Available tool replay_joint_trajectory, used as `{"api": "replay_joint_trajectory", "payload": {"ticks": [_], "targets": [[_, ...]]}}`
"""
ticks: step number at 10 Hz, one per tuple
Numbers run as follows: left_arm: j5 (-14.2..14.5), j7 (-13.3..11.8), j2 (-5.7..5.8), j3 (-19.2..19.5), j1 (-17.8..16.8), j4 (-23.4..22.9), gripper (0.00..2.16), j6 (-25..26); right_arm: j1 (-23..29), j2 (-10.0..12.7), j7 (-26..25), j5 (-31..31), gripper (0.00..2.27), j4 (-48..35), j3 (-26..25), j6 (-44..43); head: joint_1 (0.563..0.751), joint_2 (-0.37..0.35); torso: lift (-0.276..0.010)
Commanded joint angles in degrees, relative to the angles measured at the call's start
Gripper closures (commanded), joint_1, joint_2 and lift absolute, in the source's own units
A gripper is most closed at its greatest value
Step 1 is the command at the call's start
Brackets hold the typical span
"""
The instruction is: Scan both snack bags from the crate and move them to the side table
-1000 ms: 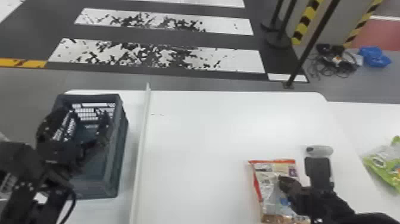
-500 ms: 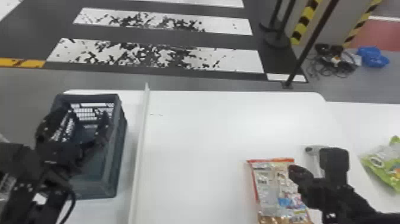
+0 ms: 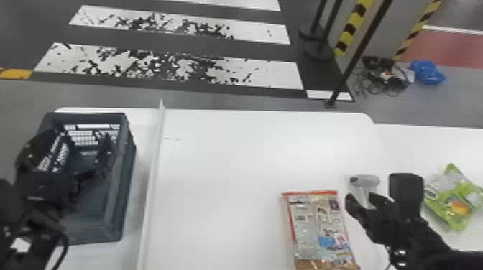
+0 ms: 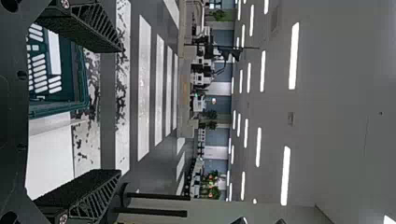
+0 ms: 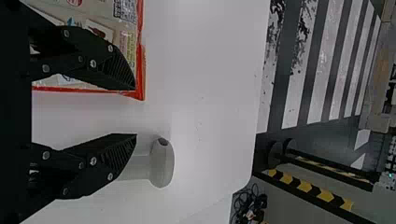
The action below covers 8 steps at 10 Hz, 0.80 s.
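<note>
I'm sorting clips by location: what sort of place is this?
Probably an indoor test or demo hall, judging by the rows of ceiling strip lights, the worn zebra crossing on the floor and the black-and-yellow hazard striping.

Crate [image 3: 124,201] is sitting left on the counter [image 3: 230,172], a long strip [image 3: 153,172] running just right of it, one snack bag [image 3: 311,229] lying nearer right, scanner [image 3: 372,179] resting beyond and right, second snack bag [image 3: 449,204] lying farther right on the side counter [image 3: 431,147].
</note>
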Motion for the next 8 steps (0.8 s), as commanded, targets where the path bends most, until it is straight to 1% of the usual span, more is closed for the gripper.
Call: {"api": "replay_joint_trajectory", "payload": {"ticks": [1,2,4,8], "targets": [[0.0,-0.09,0.01,0.03,-0.01,0.01,0.07,0.0,-1.49,-0.77,-0.01,0.35,0.03,3.91,-1.43,-2.49,0.695,-0.167,-0.029],[0.0,0.0,0.18,0.03,-0.01,0.01,0.07,0.0,-2.63,-1.57,0.34,-0.36,0.03,6.55,-2.22,-3.9,0.695,-0.19,-0.029],[-0.09,0.0,0.18,0.03,-0.01,0.01,0.07,0.0,-6.59,-1.83,4.91,-2.47,0.04,11.99,-4.68,-3.37,0.695,-0.216,-0.029],[-0.26,0.0,0.36,0.29,0.43,0.01,0.07,0.17,-12.65,-3.41,9.92,-3.43,0.06,21.93,-5.12,-4.43,0.695,-0.236,-0.029]]}}
